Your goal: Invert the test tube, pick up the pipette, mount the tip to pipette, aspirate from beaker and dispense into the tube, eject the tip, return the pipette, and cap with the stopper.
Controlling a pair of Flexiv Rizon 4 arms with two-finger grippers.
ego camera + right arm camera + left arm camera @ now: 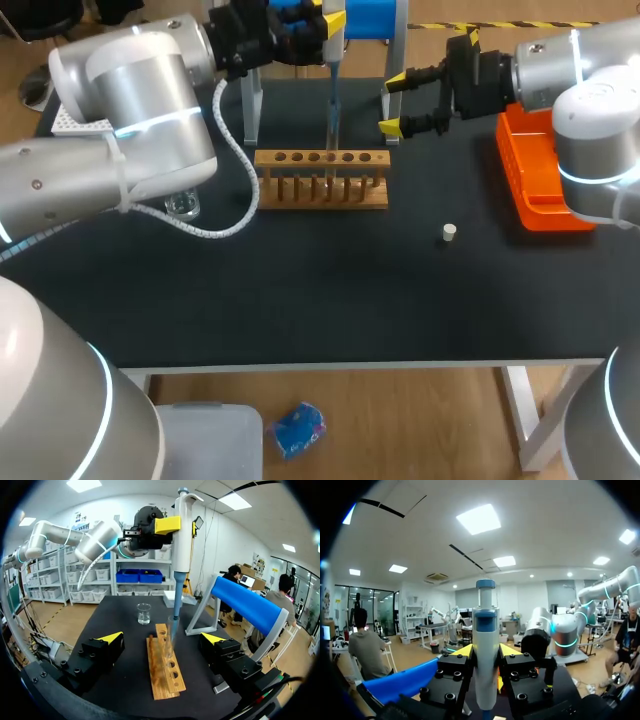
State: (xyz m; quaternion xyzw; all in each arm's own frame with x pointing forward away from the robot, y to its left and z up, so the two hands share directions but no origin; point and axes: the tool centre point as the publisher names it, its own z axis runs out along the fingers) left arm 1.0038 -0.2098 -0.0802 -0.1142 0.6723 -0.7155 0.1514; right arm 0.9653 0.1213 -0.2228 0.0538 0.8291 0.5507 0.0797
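Observation:
My left gripper [318, 28] is shut on the white and blue pipette [333, 80], holding it upright over the wooden rack [320, 190]. In the left wrist view the pipette [485, 645] stands between the fingers. In the right wrist view the pipette [182, 535] points its tip down into a clear test tube [171, 640] standing in the rack [167, 675]. My right gripper [393, 103] stands open just right of the rack, level with the pipette's lower part; in its own view the gripper [162, 642] has the rack ahead of it. The glass beaker [183, 206] stands left of the rack. A small white stopper [449, 233] lies on the mat.
An orange tray [540, 185] lies at the table's right under my right arm. The blue pipette stand [372, 18] is behind the rack. A white tip box [72, 125] shows at the far left, partly hidden by my left arm.

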